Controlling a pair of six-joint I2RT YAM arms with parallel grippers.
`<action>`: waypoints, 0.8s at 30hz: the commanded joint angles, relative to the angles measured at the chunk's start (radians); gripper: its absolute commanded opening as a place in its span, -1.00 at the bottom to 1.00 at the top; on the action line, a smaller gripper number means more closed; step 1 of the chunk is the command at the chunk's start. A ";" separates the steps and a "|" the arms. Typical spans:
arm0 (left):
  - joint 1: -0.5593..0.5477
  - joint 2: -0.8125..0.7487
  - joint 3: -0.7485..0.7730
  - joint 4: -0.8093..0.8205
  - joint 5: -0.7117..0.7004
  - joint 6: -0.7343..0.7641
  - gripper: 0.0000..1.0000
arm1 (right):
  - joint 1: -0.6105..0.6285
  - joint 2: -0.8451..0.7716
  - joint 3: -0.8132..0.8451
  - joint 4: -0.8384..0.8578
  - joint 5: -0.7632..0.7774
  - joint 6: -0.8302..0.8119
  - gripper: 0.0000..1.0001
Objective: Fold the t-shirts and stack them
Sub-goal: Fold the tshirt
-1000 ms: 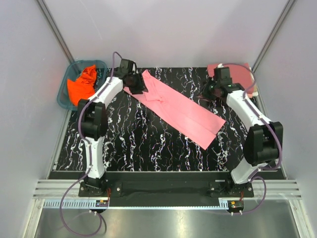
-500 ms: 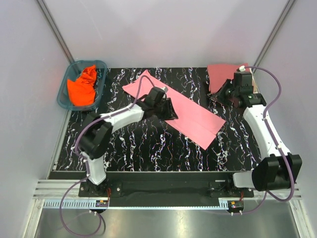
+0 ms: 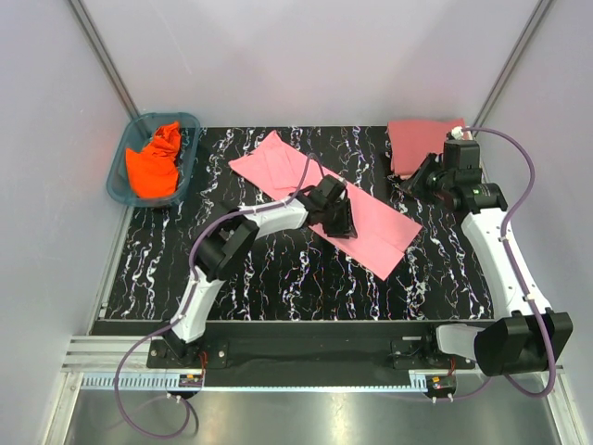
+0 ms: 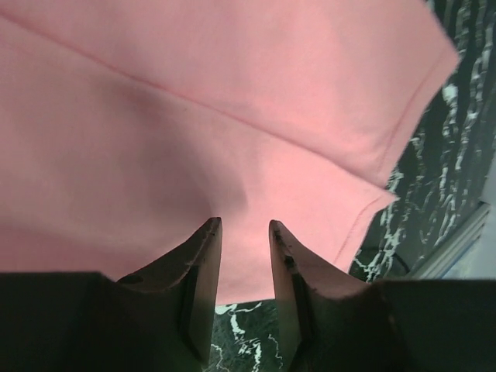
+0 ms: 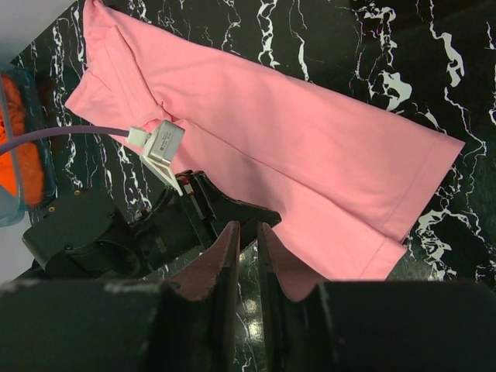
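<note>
The left gripper [image 4: 244, 225] hovers over the pink shirt [image 3: 380, 227] at centre frame, jaws half open, empty. The right gripper [image 5: 248, 226], upper right, has jaws narrowly open, empty.

Matt pink cloth t-shirt [image 3: 276, 165] on a glossy black marbled table [image 3: 278, 273].
</note>
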 commanded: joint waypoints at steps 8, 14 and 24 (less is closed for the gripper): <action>-0.015 -0.112 -0.199 -0.032 -0.070 -0.010 -0.26 | -0.001 -0.015 -0.015 -0.007 0.010 -0.023 -0.52; -0.015 -0.209 -0.379 -0.017 -0.047 -0.008 -0.27 | -0.001 -0.006 -0.042 -0.004 -0.030 -0.025 -0.50; 0.076 -0.597 -0.776 -0.159 -0.116 0.008 -0.19 | -0.001 -0.065 -0.114 0.016 -0.093 0.003 -0.48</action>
